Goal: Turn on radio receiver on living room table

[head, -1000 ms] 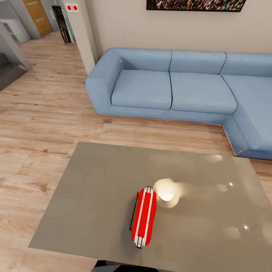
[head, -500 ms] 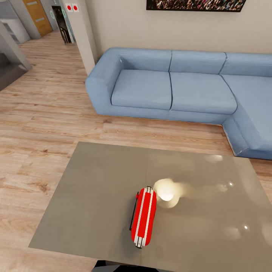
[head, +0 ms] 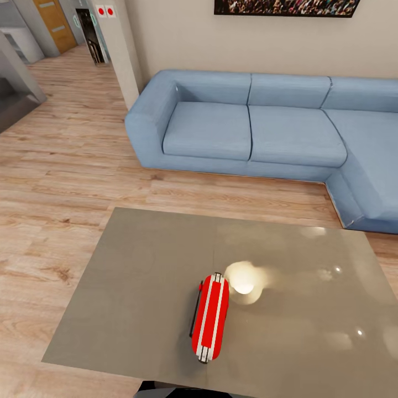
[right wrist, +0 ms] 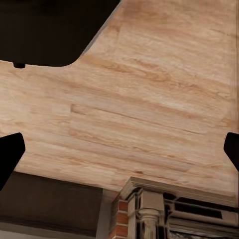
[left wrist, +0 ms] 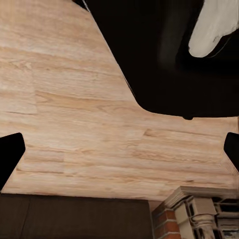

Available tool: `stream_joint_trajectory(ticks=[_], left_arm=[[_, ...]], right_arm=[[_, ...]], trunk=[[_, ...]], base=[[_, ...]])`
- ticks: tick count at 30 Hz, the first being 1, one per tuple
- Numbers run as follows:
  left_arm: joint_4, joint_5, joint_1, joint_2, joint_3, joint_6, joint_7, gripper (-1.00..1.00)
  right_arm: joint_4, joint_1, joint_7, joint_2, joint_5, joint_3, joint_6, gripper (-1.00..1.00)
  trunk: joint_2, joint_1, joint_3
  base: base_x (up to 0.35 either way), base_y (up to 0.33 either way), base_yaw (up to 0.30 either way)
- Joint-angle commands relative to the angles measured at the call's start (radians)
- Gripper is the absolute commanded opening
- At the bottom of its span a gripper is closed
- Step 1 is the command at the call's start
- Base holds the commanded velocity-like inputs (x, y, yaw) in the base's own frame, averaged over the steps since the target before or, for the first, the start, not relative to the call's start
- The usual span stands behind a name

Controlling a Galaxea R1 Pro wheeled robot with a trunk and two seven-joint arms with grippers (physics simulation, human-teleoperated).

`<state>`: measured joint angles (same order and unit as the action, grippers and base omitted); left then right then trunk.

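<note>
Fingers [left wrist: 10, 154] spread above floor [left wrist: 89, 124], head view: radio receiver [head: 210, 317] on table [head: 138, 287]

radio receiver [head: 210, 318]: red, white-striped narrow edge up, dark wire handle on its left | on tabletop [head: 138, 287]: glossy grey-beige, near front edge | living room: blue sofa [head: 249, 130] beyond

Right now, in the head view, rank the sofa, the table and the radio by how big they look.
1. Table, biggest.
2. Sofa.
3. Radio, smallest.
</note>
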<state>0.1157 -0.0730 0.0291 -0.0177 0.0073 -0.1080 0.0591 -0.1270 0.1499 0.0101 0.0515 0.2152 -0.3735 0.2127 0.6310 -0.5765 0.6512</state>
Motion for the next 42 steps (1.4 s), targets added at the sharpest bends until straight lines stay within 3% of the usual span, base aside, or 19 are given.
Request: stream_joint_trajectory(ticks=[1,3,5,6,7,8,12,15,18,23,26,28,29,36,42], left_arm=[[0.014,0.000,0.000,0.003,0.000,-0.111,0.076,1.00],[0.044,0.000,0.000,0.005,0.000,-0.117,0.082,1.00],[0.105,0.000,0.000,0.007,-0.002,-0.120,0.086,1.00],[0.122,0.000,0.000,0.008,-0.002,-0.119,0.086,1.00],[0.175,-0.001,0.000,0.008,-0.005,-0.112,0.087,1.00],[0.194,-0.001,0.000,0.008,-0.006,-0.104,0.088,1.00],[0.389,-0.001,0.000,0.007,-0.006,0.050,0.129,1.00],[0.516,-0.001,0.000,0.007,-0.005,0.160,0.206,1.00],[0.619,-0.002,0.000,0.007,-0.005,0.255,0.279,1.00],[0.793,-0.004,0.000,0.007,-0.004,0.373,0.362,1.00],[0.876,-0.006,0.000,0.006,-0.005,0.431,0.373,1.00],[0.945,-0.007,0.000,0.005,-0.005,0.485,0.377,1.00],[1.021,-0.008,0.000,0.003,-0.005,0.544,0.379,1.00],[1.248,-0.009,0.000,-0.001,-0.021,0.720,0.382,1.00],[1.343,-0.010,0.000,-0.002,-0.047,0.788,0.383,1.00]], right_arm=[[-0.396,0.004,0.000,0.062,0.003,0.000,-0.018,1.00],[-0.511,0.009,0.000,0.091,0.007,0.000,-0.071,1.00],[-0.690,0.014,-0.001,0.132,0.010,0.001,-0.195,1.00],[-0.733,0.015,-0.001,0.142,0.010,0.002,-0.228,1.00],[-0.860,0.024,-0.004,0.171,0.012,0.002,-0.317,1.00],[-0.902,0.029,-0.006,0.180,0.014,0.003,-0.343,1.00],[-1.194,0.065,-0.022,0.252,0.073,0.007,-0.492,1.00],[-1.296,0.070,-0.043,0.296,0.115,0.010,-0.551,1.00],[-1.370,0.073,-0.065,0.321,0.151,0.011,-0.589,1.00],[-1.429,0.074,-0.093,0.341,0.176,0.031,-0.640,1.00],[-1.437,0.074,-0.097,0.344,0.179,0.040,-0.655,1.00],[-1.439,0.074,-0.098,0.345,0.180,0.044,-0.660,1.00],[-1.441,0.071,-0.099,0.345,0.180,0.047,-0.663,1.00],[-1.442,0.042,-0.100,0.346,0.181,0.067,-0.691,1.00],[-1.443,-0.024,-0.101,0.346,0.182,0.073,-0.747,1.00]], trunk=[[0.000,0.000,0.000],[0.000,0.000,0.000],[0.000,0.000,0.000],[0.000,0.000,0.000],[0.000,0.000,0.000],[0.000,0.000,0.000],[0.000,0.000,0.000],[0.000,0.000,0.000],[0.000,0.000,0.000],[0.000,0.000,0.000],[0.000,0.000,0.000],[0.000,0.000,0.000],[0.000,0.000,0.000],[0.000,0.000,0.000],[0.000,0.000,0.000]], base=[[0.000,0.000,0.000],[0.000,0.000,0.000],[0.000,0.000,0.000],[0.000,0.000,0.000],[0.000,0.000,0.000],[0.000,0.000,0.000],[0.000,0.000,0.000],[0.000,0.000,0.000],[0.000,0.000,0.000],[0.000,0.000,0.000],[0.000,0.000,0.000],[0.000,0.000,0.000],[0.000,0.000,0.000],[0.000,0.000,0.000],[0.000,0.000,0.000]])
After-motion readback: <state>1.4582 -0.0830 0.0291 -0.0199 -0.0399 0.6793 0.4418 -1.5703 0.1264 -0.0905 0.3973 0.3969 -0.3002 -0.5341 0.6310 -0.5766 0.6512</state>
